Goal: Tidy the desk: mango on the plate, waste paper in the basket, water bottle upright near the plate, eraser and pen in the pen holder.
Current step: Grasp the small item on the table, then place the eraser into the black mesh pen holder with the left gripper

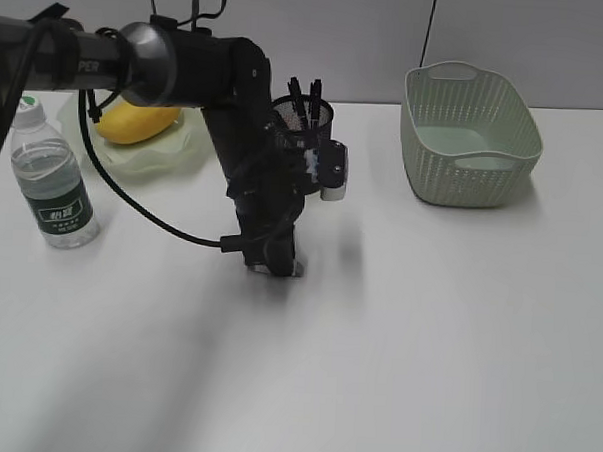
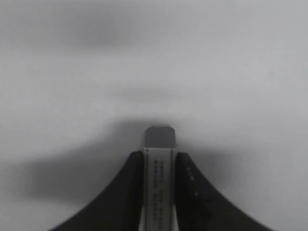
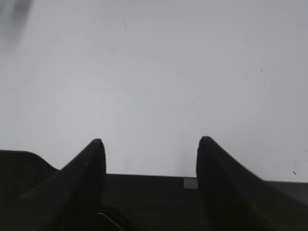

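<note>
The plain white flat desk (image 1: 427,342) carries the pale green woven-look basket (image 1: 471,133) far right of the left gripper (image 2: 159,159). Behind-left of it, the yellow-orange oval mango (image 1: 136,122) lies on the ruffled green plate (image 1: 165,152); the clear water bottle (image 1: 51,180) stands upright. The black mesh pen holder (image 1: 308,116) is just behind. Its 2 fingers pinch a small white-sleeved grey eraser (image 2: 159,144) against the desk. The right gripper (image 3: 150,149) is spread, holding nothing.

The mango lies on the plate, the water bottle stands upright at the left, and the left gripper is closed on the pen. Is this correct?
Not quite. The left wrist view shows the left gripper closed on the eraser, a small block, not a pen. The mango on the plate and the upright water bottle are correct.
</note>
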